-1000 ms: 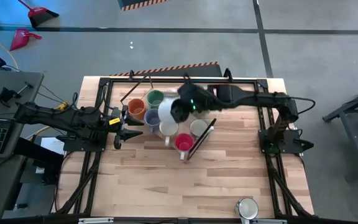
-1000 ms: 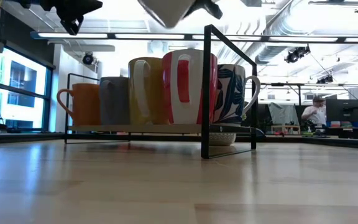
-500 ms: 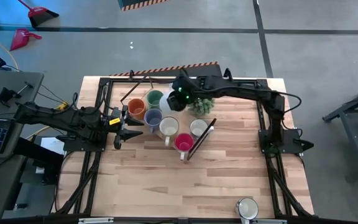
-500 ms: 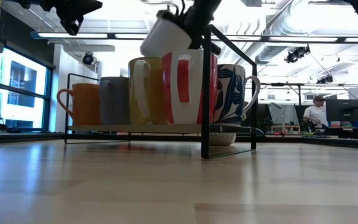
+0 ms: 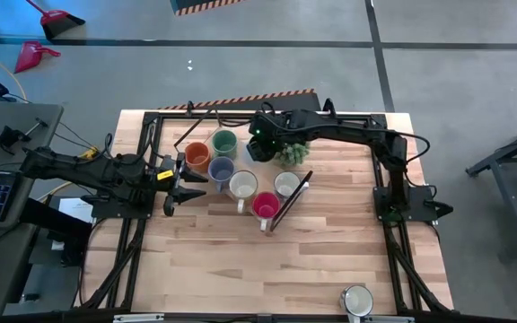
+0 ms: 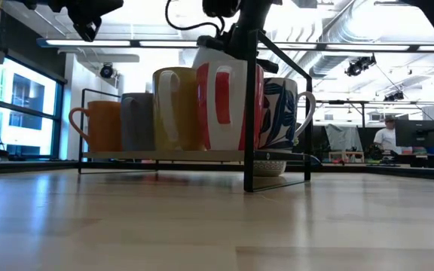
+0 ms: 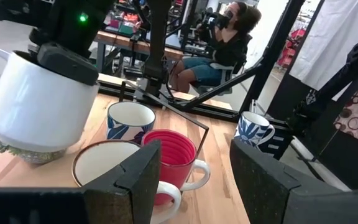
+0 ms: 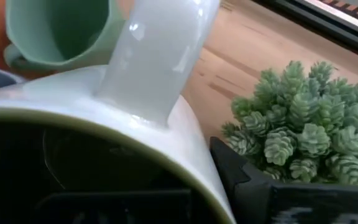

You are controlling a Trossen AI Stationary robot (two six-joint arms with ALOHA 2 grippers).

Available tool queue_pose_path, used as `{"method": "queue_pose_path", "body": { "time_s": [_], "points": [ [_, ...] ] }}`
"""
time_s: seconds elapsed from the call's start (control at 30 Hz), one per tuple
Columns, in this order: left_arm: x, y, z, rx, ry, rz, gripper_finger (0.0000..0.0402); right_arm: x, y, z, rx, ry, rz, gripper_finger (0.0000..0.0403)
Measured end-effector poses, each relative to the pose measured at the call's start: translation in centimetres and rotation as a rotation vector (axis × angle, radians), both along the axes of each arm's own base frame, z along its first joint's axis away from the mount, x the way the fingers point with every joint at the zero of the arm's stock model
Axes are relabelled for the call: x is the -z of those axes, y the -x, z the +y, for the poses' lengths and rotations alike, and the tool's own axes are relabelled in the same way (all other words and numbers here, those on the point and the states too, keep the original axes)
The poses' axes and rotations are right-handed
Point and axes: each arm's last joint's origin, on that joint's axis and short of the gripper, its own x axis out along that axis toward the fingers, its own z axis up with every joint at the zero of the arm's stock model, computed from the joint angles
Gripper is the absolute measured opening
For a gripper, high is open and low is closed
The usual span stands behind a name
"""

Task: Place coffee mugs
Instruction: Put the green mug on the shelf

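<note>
My right gripper (image 5: 260,141) reaches in from the table's right and is shut on a white mug (image 5: 260,152), which hangs between the green mug (image 5: 224,142) and the spiky plant (image 5: 292,153). On a black wire rack (image 6: 252,175) stand the orange (image 5: 197,157), blue-grey (image 5: 220,168), cream (image 5: 243,184), red-pink (image 5: 265,205) and patterned (image 5: 286,184) mugs. Another mug (image 5: 357,299) sits at the near edge. My left gripper (image 5: 179,182) waits open, left of the rack. My right gripper holds the white mug by its rim (image 8: 166,134), beside the handle (image 8: 157,56), coming from above. One finger (image 8: 253,186) shows outside the wall; the other shows dark inside the mug. The mug (image 7: 39,106) hangs tilted below the gripper, lifted clear above the plant's pot.
The black rack's frame (image 5: 294,193) stands slanted beside the mugs, and its upright (image 6: 252,105) rises near the held mug. The plant (image 8: 297,118) is close by the gripper. Bare wood (image 5: 240,269) lies toward the near edge. A person (image 7: 229,37) sits beyond the table.
My right gripper has carried the white mug toward the table's far edge and down, from high above the cream mug to a spot between the green mug and the plant. It stays shut on the mug, which is now low behind the red-pink mug.
</note>
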Motion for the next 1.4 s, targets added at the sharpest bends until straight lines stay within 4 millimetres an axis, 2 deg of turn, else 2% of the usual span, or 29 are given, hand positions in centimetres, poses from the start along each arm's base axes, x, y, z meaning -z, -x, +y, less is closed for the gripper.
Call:
{"method": "queue_pose_path", "body": {
  "time_s": [0.33, 0.9, 1.17, 1.4],
  "points": [
    [0.0, 0.0, 0.0, 0.0, 0.001, -0.004, 0.0179, 0.3, 0.7, 0.4, 0.013, -0.015, 0.083, 0.0],
    [-0.1, 0.0, -0.1, 0.02, 0.005, -0.012, 0.0179, 2.2, -0.4, 1.2, -0.001, -0.005, 0.138, 0.0],
    [-0.2, 0.0, -0.1, 0.02, 0.006, -0.017, 0.0179, 4.0, -1.2, 1.1, -0.001, -0.014, 0.17, 0.0],
    [-0.2, 0.0, -0.1, 0.022, 0.007, -0.022, 0.0179, 4.3, -1.2, 1.3, -0.028, -0.038, 0.194, 0.0]
  ]
}}
